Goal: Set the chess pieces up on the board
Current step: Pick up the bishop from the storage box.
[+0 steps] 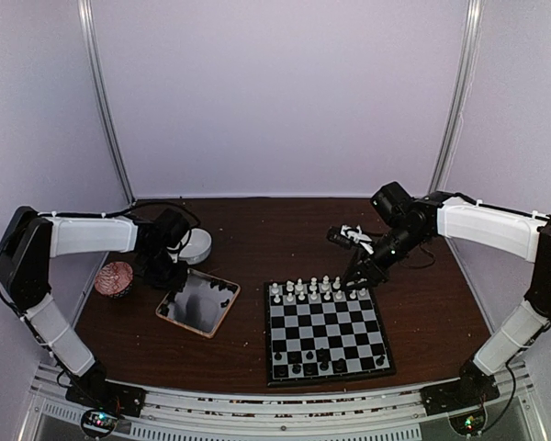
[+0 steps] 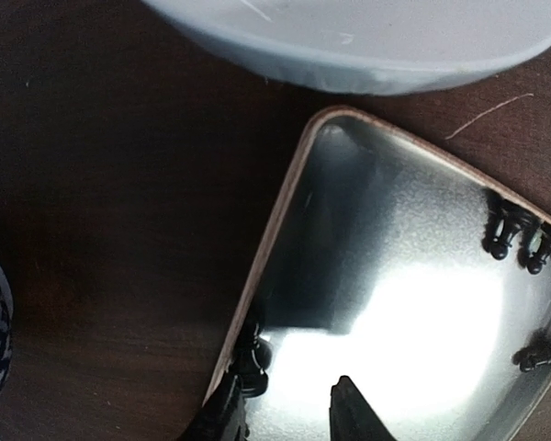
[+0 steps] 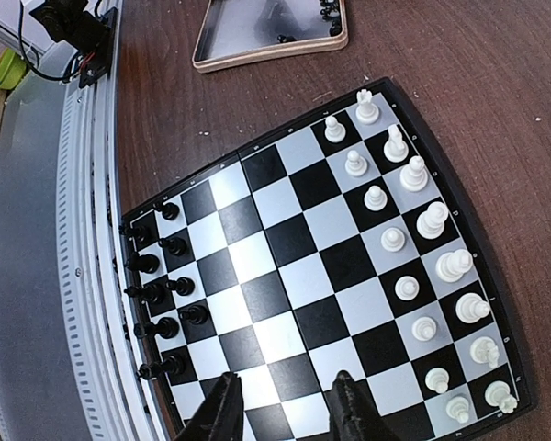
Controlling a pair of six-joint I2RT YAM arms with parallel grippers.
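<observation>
Jaws on both arms stand partly apart and empty, left over the tray [image 2: 376,239], right over the board [image 3: 289,280].

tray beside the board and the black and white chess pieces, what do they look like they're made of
Tray: the floor looks like polished metal or mirror, throwing back bright glare; the rim looks like pale wood. Black pieces: probably glossy plastic, with sharp highlights. White pieces: likely plastic too, smooth with a softer sheen.
</observation>
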